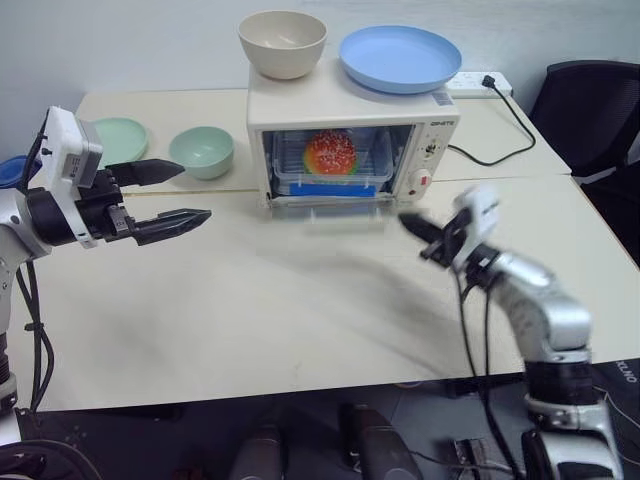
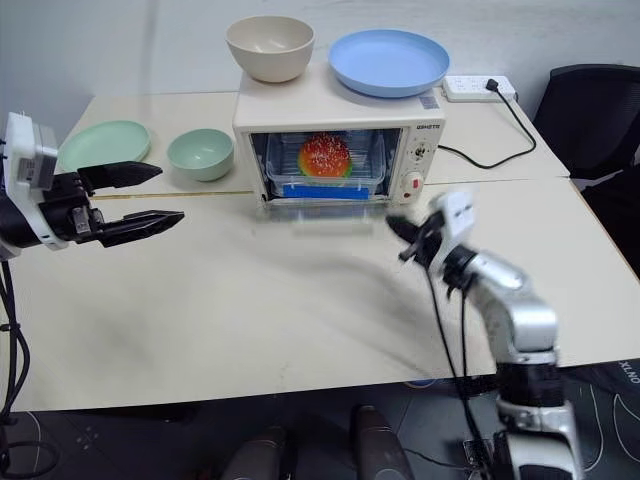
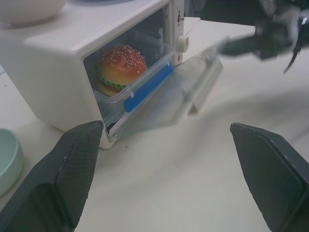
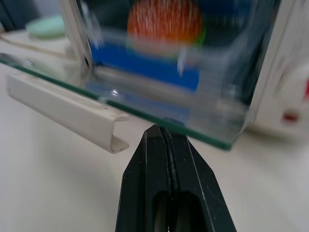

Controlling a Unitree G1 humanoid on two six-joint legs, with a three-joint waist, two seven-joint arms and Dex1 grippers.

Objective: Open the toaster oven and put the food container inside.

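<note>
The cream-white toaster oven [image 1: 300,105] stands at the back middle of the table. Its glass door [image 3: 169,104] hangs partly open, tilted downward, with the white bar handle [image 4: 63,108] along its free edge. Inside sits the clear food container [image 1: 332,172], showing a blue clip [image 3: 145,89] and a sesame-bun burger [image 3: 120,65]. My right gripper [image 1: 410,222] is shut, and its tip [image 4: 161,133] is just under the door's glass edge. My left gripper [image 1: 195,190] is open and holds nothing, well to the left of the oven and pointing toward it.
A beige bowl [image 1: 283,42] and a blue plate [image 1: 400,57] rest on top of the oven. A green bowl [image 1: 201,151] and green plate [image 1: 120,138] lie to its left. A power strip [image 1: 480,83] and cable run behind on the right. A black chair [image 1: 590,110] stands beyond.
</note>
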